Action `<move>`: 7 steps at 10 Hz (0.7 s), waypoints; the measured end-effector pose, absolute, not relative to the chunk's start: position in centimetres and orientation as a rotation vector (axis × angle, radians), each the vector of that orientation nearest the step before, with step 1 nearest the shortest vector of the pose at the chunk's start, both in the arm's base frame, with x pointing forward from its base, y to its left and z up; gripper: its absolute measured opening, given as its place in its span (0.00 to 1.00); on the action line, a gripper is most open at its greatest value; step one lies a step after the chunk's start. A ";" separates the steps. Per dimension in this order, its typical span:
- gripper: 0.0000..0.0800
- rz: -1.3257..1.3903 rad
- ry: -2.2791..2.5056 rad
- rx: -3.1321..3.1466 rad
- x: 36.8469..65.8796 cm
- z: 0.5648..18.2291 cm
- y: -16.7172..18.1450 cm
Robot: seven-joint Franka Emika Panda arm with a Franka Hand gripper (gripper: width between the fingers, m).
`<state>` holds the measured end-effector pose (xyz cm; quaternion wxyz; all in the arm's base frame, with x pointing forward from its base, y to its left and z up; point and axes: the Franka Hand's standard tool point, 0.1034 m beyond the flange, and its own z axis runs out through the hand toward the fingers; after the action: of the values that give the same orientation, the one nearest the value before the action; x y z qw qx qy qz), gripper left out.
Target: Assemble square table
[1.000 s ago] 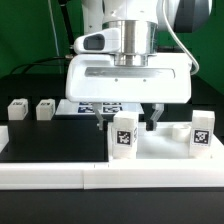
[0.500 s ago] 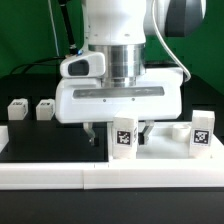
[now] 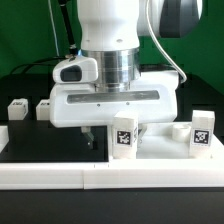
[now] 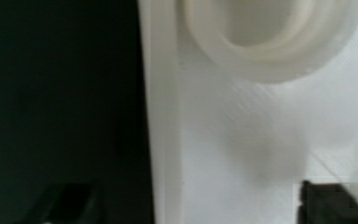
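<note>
Lowered since the earlier frame, the arm sets its fingers (image 4: 341,196), parted and grasping nothing yet, astride the square table slab's (image 3: 165,150) edge, apparently to clamp it.

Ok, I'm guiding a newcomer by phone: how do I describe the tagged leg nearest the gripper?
Find the big white gripper mid-scene. Just under it, at the corner of the white slab on the exterior view's left, stands an upright leg showing a black-white tag. The other upright leg stands away at the slab's opposite end.
</note>
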<state>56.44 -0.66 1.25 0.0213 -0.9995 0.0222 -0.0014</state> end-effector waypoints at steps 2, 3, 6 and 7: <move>0.36 -0.004 0.070 -3.098 56.4 1.2 -0.7; 0.19 -0.004 0.077 -3.101 56.4 1.2 -1.0; 0.07 -0.001 0.084 -3.104 56.3 1.2 -1.5; 0.07 -0.001 0.084 -3.104 56.3 1.2 -1.5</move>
<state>56.33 -1.47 1.21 0.0182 -0.9995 0.0271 -0.0003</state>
